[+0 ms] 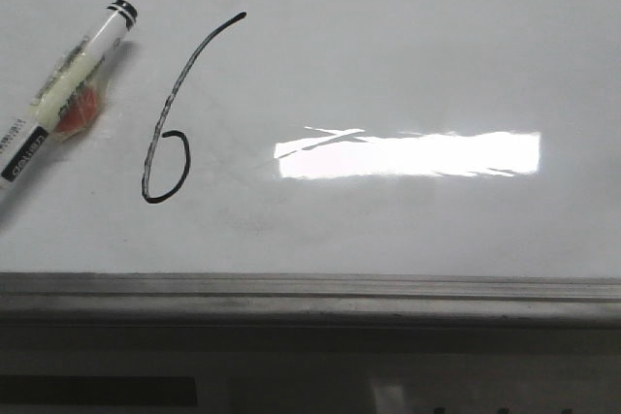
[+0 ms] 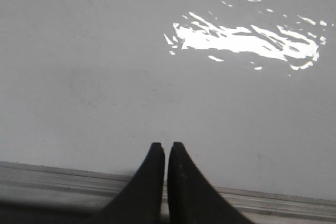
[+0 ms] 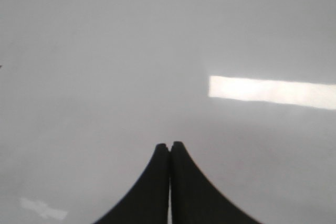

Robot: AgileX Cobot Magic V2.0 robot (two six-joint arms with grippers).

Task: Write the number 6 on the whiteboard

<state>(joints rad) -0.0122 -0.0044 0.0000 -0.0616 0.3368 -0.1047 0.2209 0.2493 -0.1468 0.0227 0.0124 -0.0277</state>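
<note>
The whiteboard point(image 1: 408, 55) fills the front view, glossy white-grey, with a grey metal frame point(image 1: 310, 293) along its near edge. The number 6 point(image 1: 173, 133) is drawn on it in thin black line, a long slanted stem with an open loop at the base. A white marker with a black cap point(image 1: 63, 84) lies on the board left of the 6. Neither gripper shows in the front view. My left gripper point(image 2: 166, 145) is shut and empty over the board near its frame point(image 2: 63, 179). My right gripper point(image 3: 169, 145) is shut and empty over bare board point(image 3: 105, 51).
A bright rectangular light reflection point(image 1: 408, 154) lies on the board right of the 6; it also shows in the left wrist view point(image 2: 247, 38) and the right wrist view point(image 3: 273, 92). A small orange-red piece point(image 1: 78, 113) sticks to the marker's body.
</note>
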